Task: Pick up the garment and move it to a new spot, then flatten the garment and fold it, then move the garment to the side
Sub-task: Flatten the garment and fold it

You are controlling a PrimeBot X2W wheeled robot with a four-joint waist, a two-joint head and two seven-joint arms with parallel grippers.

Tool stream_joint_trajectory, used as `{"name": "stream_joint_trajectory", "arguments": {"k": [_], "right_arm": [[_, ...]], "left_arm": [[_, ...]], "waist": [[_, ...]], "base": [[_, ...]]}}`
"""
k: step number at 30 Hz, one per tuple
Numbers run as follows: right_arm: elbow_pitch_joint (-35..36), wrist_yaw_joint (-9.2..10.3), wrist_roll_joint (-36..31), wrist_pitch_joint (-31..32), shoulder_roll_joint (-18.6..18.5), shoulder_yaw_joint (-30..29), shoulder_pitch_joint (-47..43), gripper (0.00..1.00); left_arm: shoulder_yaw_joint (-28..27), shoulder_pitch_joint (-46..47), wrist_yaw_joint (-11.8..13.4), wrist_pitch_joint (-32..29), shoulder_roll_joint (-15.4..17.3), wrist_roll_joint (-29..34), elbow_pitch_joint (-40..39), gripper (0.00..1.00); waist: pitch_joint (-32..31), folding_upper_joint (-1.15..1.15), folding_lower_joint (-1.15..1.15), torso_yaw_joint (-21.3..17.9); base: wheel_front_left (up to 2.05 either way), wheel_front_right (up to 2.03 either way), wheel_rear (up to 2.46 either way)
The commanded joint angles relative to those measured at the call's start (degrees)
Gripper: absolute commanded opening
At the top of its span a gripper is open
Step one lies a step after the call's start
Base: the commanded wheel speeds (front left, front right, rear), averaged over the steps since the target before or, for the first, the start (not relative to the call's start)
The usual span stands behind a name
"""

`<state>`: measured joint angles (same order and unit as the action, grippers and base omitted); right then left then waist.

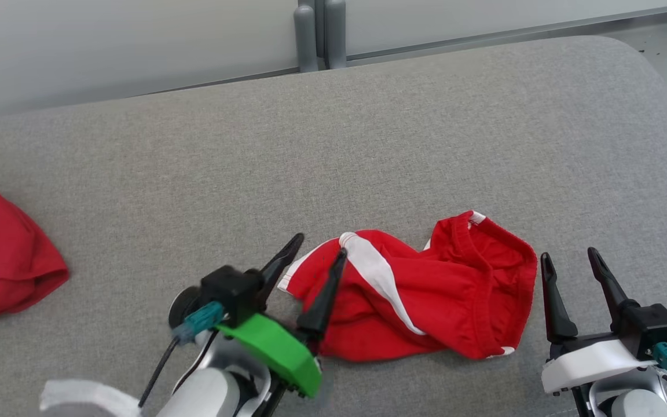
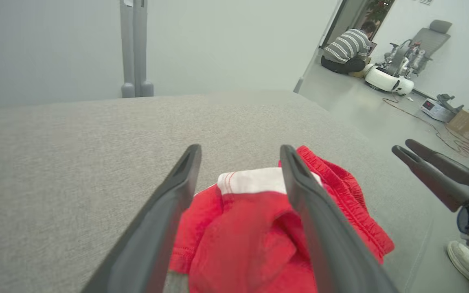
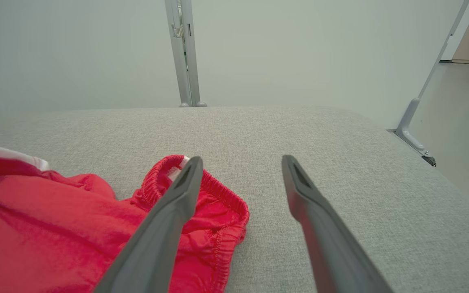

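Observation:
The garment [image 1: 420, 289], red shorts with white stripes, lies crumpled on the grey surface near its front edge. My left gripper [image 1: 322, 246] stands open over the garment's left end, its two dark fingers spread apart and nothing clamped between them. In the left wrist view the red and white cloth [image 2: 246, 228] lies below and between those fingers. My right gripper [image 1: 571, 258] is open just right of the garment's elastic waistband, holding nothing. In the right wrist view the waistband [image 3: 214, 211] sits beside and under the left finger [image 3: 177, 203].
A second red cloth [image 1: 3, 249] lies at the left edge of the grey padded surface [image 1: 368, 145]. Grey posts [image 1: 319, 35] stand behind it. In the left wrist view a person [image 2: 348, 51] crouches on the floor far right, and a shoe [image 2: 468, 260] is near.

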<state>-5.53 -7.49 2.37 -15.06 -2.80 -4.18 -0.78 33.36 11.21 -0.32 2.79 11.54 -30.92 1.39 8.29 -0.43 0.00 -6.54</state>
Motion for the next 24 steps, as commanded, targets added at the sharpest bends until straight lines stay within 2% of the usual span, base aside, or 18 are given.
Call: {"name": "stream_joint_trajectory", "arguments": {"k": [1, 8, 13, 17, 24], "right_arm": [[-0.19, 0.0, -0.39, -0.18, -0.17, 0.2, 0.64, 1.0], [-0.5, 0.0, 0.4, -0.19, -0.18, 1.4, 1.3, 1.0], [-0.78, 0.0, 1.46, -0.19, -0.16, 1.79, 1.44, 1.0], [-1.16, 0.0, 2.45, -0.19, -0.18, 1.5, 1.09, 1.0], [-1.5, 0.0, 3.3, -0.18, -0.16, 0.09, -0.83, 1.0]], "left_arm": [[0.8, 2.14, -0.61, -1.51, -0.37, 0.71, -0.42, 1.0], [8.4, 12.08, -3.35, -14.06, -3.24, 3.06, 2.01, 1.0], [11.8, 17.64, -2.49, -21.75, -2.78, 7.04, 9.69, 1.0], [12.84, 21.79, -0.83, -23.32, -0.3, 11.91, 14.94, 1.0], [13.34, 18.35, -0.39, -24.9, 2.17, 11.14, 16.29, 1.0]], "waist": [[-0.19, 0.43, 0.0, -0.49], [-0.07, 0.43, 0.0, -3.57], [0.43, 0.43, 0.0, -5.99], [0.07, 0.43, 0.0, -7.74], [-1.15, 0.43, 0.0, -7.53]], "base": [[0.0, 0.0, 0.0], [0.0, 0.0, 0.0], [0.0, 0.0, 0.0], [0.0, 0.0, 0.0], [0.0, 0.0, 0.0]]}}
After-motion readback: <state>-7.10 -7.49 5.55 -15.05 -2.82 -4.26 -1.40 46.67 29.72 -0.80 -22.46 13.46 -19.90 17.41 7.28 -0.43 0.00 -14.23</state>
